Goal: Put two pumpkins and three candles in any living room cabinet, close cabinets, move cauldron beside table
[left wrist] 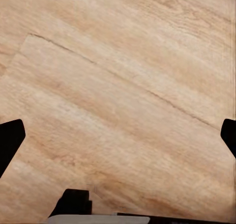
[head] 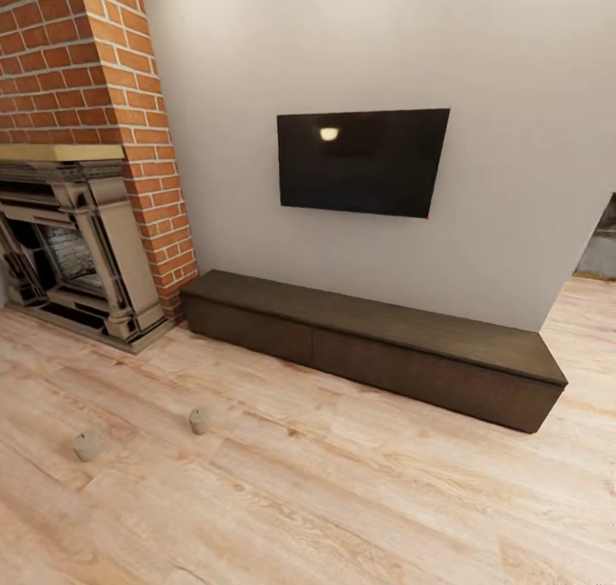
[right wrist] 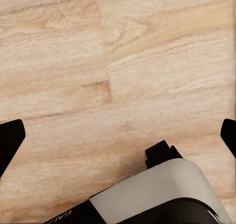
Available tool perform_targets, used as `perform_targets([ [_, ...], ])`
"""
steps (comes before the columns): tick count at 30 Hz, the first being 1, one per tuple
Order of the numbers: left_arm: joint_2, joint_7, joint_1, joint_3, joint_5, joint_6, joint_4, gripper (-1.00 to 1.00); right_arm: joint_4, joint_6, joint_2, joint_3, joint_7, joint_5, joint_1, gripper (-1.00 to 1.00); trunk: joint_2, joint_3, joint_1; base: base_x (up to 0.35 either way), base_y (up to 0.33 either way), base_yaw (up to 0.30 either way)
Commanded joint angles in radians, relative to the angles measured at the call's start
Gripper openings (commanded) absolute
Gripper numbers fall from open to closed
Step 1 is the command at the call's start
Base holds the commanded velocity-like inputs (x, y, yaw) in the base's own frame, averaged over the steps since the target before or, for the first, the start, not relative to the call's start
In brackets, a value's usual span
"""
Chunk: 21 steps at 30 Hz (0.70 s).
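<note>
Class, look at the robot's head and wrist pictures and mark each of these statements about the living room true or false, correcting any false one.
1. Two small grey-brown cylindrical candles, one and another, stand on the pale wooden plank floor. True.
2. The long, low dark-brown wooden cabinet has a drawer pulled out. False: its front looks closed flush.
3. A black flat screen hangs on the wall above the cabinet. True.
4. The candles sit on the cabinet's top. False: they are on the floor, in front of its fireplace end.
5. The left gripper holds a candle. False: its fingers stand wide apart over bare floor.
6. A red brick chimney rises beside the cabinet. True.
</note>
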Motion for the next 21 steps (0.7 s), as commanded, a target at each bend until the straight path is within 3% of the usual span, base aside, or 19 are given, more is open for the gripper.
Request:
perform_targets([
  [1, 0.0, 0.003, 0.0, -0.001, 0.006, -0.003, 0.0, 1.0, 0.001, -0.003, 0.0, 0.001, 0.0, -0.009, -0.001, 1.0, 0.0, -0.002, 0.0, 0.287, -0.161, -0.227],
  [21, 0.0, 0.005, 0.0, -0.001, 0.005, -0.003, 0.002, 1.0, 0.001, -0.003, 0.001, 0.001, 0.0, -0.009, 0.0, 1.0, 0.0, -0.015, 0.0, 0.287, -0.161, -0.17],
])
